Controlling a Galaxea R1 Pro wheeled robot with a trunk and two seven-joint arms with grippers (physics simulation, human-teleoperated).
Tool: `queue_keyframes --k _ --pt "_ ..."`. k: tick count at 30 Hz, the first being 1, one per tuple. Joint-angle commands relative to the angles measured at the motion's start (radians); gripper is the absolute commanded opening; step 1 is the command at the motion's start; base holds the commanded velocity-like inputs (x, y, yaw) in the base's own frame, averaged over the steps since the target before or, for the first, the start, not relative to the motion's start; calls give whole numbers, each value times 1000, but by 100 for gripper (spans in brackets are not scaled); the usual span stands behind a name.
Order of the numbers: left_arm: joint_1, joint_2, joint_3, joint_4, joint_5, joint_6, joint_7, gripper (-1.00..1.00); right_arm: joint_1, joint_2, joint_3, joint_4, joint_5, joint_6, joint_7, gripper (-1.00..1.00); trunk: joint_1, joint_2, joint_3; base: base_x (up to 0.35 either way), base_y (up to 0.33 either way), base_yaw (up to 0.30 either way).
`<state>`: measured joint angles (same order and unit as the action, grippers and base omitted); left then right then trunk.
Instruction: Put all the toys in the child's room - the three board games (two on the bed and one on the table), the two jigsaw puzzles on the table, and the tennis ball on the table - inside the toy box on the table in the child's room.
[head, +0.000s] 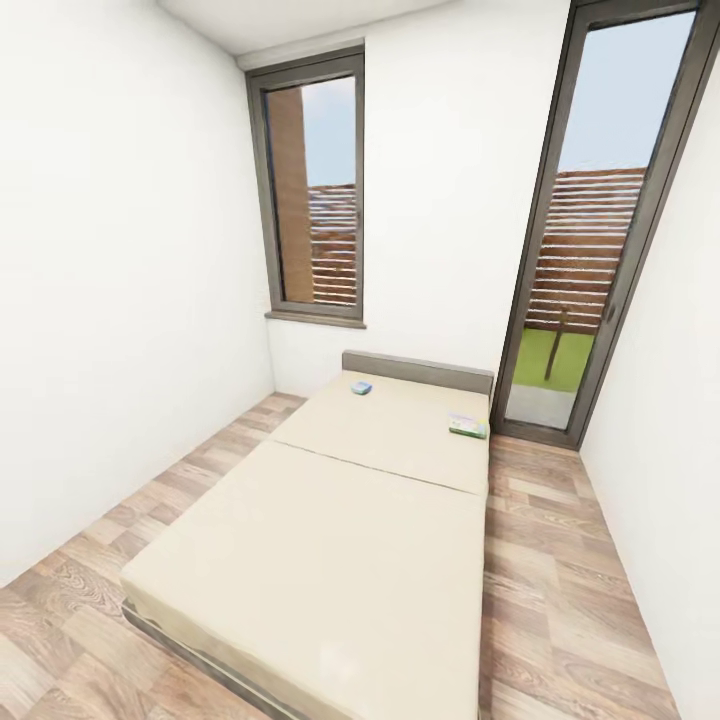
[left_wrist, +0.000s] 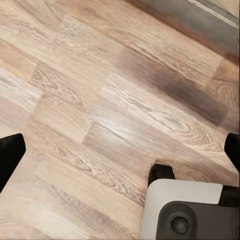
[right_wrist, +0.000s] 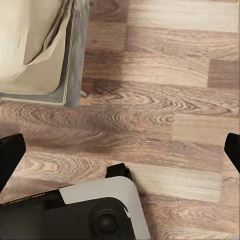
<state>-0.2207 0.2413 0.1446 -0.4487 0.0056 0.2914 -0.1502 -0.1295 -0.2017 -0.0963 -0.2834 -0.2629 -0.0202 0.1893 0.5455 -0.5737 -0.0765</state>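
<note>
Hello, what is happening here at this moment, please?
The robot stands at the foot of the bed and handles nothing. Two board games lie at the far end of the mattress: the small blue one and the white-and-green one. Both wrist views look down at the wooden floor; the left gripper and right gripper are open and empty.

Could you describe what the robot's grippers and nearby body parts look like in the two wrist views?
In each wrist view the gripper's fingertips are matte black, blunt-ended shapes at opposite edges: left gripper, right gripper. Below them sits part of the robot's body: a pale grey-white rounded panel over a black housing with a round recessed fitting. No cables show.
</note>
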Motion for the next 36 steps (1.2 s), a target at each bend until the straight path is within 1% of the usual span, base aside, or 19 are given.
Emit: queue_keyframes --k 1,7,9,12,13,15,16,17,18,21,22,23,24,26,29,31,32,34,36 --pt "-2 4 13 -2 1 8 -14 100 -1 0 -10 -10 -9 -1 9 100 -4 6 1 0 0 0" --pt "-8 32 34 -18 1 11 -38 100 -2 -1 -22 -107 -18 2 12 100 -27 48 20 0 0 0" --pt "-9 45 38 -35 2 16 -43 100 7 0 -26 -175 -20 4 13 100 -34 62 26 0 0 0" --pt "-9 63 48 -63 3 41 -70 100 53 2 -37 -292 -24 13 13 100 -46 83 36 0 0 0" --pt "-9 71 63 -76 3 56 -95 100 87 3 -51 -360 -28 26 12 100 -50 90 39 0 0 0" --pt "-9 79 83 -86 2 70 -124 100 124 5 -74 -436 -31 47 12 100 -57 104 45 0 0 0" --pt "-9 88 106 -96 2 80 -156 100 159 9 -102 -518 -33 78 11 100 -61 111 48 0 0 0" --pt "-9 92 118 -101 1 84 -171 100 176 11 -116 -560 -33 97 11 100 -65 118 51 0 0 0" --pt "-9 101 142 -111 0 90 -200 100 208 15 -145 -648 -34 139 10 100 -69 125 55 0 0 0" --pt "-9 113 167 -124 0 97 -234 100 255 20 -178 -779 -34 205 7 100 -80 146 64 0 0 0" --pt "-9 121 178 -132 0 106 -251 100 285 22 -191 -862 -34 244 5 100 -84 153 67 0 0 0" --pt "-9 125 182 -137 0 113 -257 100 299 23 -196 -902 -35 262 5 100 -88 160 70 0 0 0" --pt "-9 132 187 -154 1 133 -268 100 324 25 -203 -977 -35 294 3 100 -92 167 73 0 0 0" --pt "-9 138 192 -176 1 159 -278 100 344 27 -207 -1044 -36 324 2 100 -96 174 76 0 0 0" --pt "-9 146 216 -252 2 234 -317 100 371 36 -212 -1171 -36 395 2 100 -96 174 76 0 0 0" --pt "-9 147 232 -284 2 265 -341 100 376 38 -213 -1204 -36 421 2 100 -96 174 76 0 0 0" --pt "-9 149 249 -318 1 297 -370 100 379 43 -213 -1230 -37 444 2 100 -96 174 76 0 0 0" --pt "-9 151 265 -354 1 331 -404 100 380 48 -213 -1251 -37 464 2 100 -96 174 76 0 0 0" --pt "-9 156 285 -414 -1 392 -461 100 381 55 -211 -1275 -38 493 3 100 -96 174 76 0 0 0"
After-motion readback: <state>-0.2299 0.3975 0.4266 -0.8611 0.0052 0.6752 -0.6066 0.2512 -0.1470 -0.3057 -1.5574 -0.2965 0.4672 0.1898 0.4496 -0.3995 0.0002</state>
